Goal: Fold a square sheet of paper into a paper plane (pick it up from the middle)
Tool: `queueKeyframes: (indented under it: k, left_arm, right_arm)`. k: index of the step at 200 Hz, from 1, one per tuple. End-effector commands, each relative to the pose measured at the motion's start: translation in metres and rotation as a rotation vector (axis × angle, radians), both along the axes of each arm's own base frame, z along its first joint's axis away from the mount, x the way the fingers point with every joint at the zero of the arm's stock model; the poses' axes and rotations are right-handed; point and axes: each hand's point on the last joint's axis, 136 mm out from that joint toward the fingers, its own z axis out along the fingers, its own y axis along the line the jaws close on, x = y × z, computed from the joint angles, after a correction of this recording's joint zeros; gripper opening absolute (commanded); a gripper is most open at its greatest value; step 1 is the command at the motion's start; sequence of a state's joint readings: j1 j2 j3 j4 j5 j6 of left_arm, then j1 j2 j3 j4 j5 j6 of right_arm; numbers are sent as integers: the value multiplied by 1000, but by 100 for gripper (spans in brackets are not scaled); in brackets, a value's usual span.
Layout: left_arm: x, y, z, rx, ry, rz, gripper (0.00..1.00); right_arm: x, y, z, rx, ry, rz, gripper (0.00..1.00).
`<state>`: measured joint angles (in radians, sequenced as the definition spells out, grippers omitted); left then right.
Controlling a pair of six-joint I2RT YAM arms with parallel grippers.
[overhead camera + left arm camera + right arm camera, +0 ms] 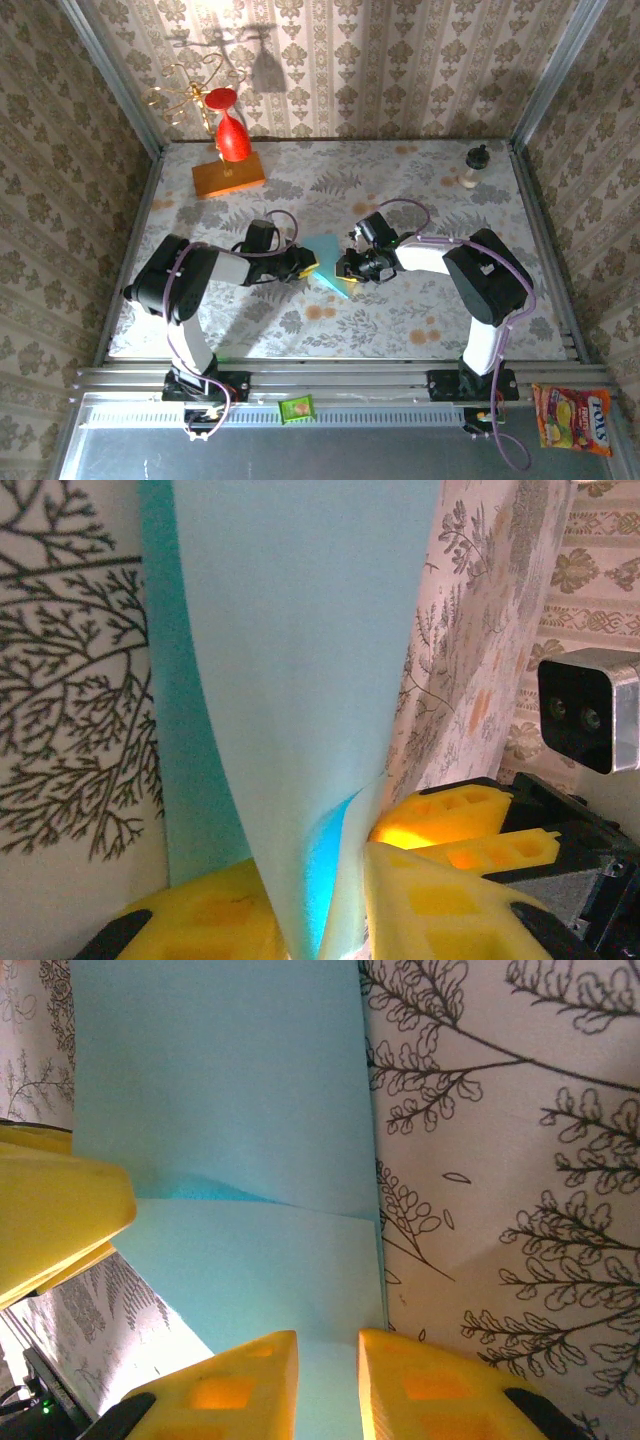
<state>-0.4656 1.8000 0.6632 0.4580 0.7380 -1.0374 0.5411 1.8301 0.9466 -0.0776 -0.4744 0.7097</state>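
The square sheet of paper lies mid-table, folded into a light-blue kite shape with a sharp near tip, the paper plane [325, 258]. My left gripper [307, 266] is at its left edge. In the left wrist view a raised fold of the paper plane [300, 630] runs down between my left gripper's [320, 915] yellow fingers. The jaws stand narrowly apart and the paper layers between them are not pressed together. My right gripper [349, 268] is at the right edge. Its fingertips rest on the flat paper plane [220, 1080], and my right gripper [328, 1380] keeps a small gap with nothing pinched.
An orange block [228, 176] with a red wine glass [232, 138] on it stands at the back left. A small bottle [476, 166] is at the back right. A green packet [297, 408] and a candy bag [572, 420] lie by the front rail.
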Motion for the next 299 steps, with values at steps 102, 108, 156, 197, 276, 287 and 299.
queueKeyframes:
  k: [102, 108, 156, 197, 276, 287, 299]
  left_arm:
    - [1, 4, 17, 52, -70, -52, 8]
    - [1, 5, 18, 59, -72, -44, 7]
    - [10, 13, 24, 116, -72, 45, 7]
    - [13, 10, 31, 140, -56, 49, 7]
    - [14, 0, 35, 138, -38, 48, 7]
    - [14, 0, 35, 142, -34, 48, 7]
    - [14, 0, 35, 142, -30, 49, 7]
  right_arm:
    - [23, -39, 44, -88, -229, 54, 39]
    - [24, -44, 49, -115, -259, 64, 42]
    - [22, -59, 69, -284, -463, 126, 47]
    - [2, -32, 68, -433, -601, 304, 47]
    - [-15, 15, 39, -626, -692, 527, 47]
    - [-13, 18, 36, -652, -696, 538, 46]
    - [-11, 20, 31, -673, -696, 543, 46]
